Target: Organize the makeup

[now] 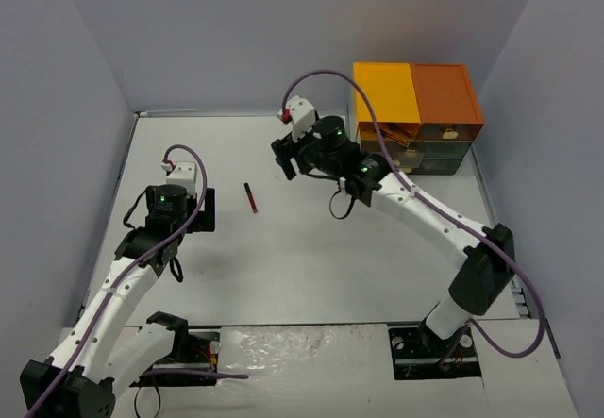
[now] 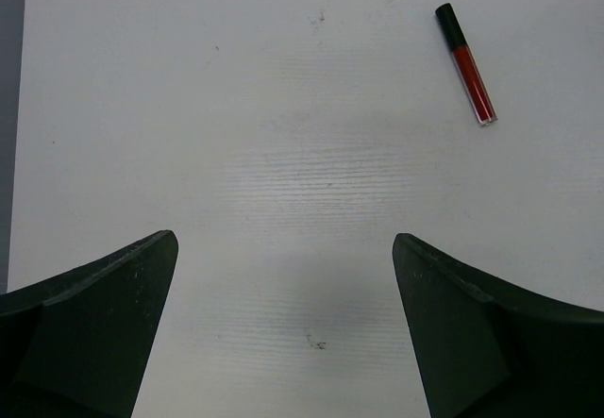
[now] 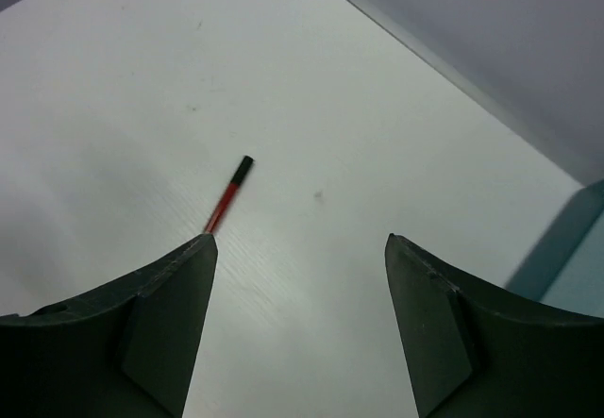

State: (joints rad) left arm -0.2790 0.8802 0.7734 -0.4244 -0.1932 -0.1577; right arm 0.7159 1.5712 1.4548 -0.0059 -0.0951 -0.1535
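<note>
A: Top view first. One red stick (image 1: 250, 197) lies flat on the white table (image 1: 311, 267), left of centre – the only makeup I can see out in the open.

B: And the arms?

A: Left gripper (image 1: 202, 209) sits to the stick's left, near it but apart. Right gripper (image 1: 285, 159) is to the stick's right and farther back. The stick lies between the two, touching neither. The drawer unit (image 1: 415, 97), yellow and orange on top, stands in the far right corner behind the right arm.

B: Left wrist view?

A: Left gripper (image 2: 283, 239) – jaws spread wide, only bare table (image 2: 283, 154) between them. The red stick (image 2: 465, 63) is at upper right, black cap on its far end, well clear of both fingers.

B: Right wrist?

A: Right gripper (image 3: 299, 239) also has its jaws parted, nothing held. The red stick (image 3: 229, 194) lies ahead and left, black cap pointing away. Its near end drops out of sight behind the tip of the left-hand finger (image 3: 160, 333). Whether it touches that finger, I cannot tell.
</note>
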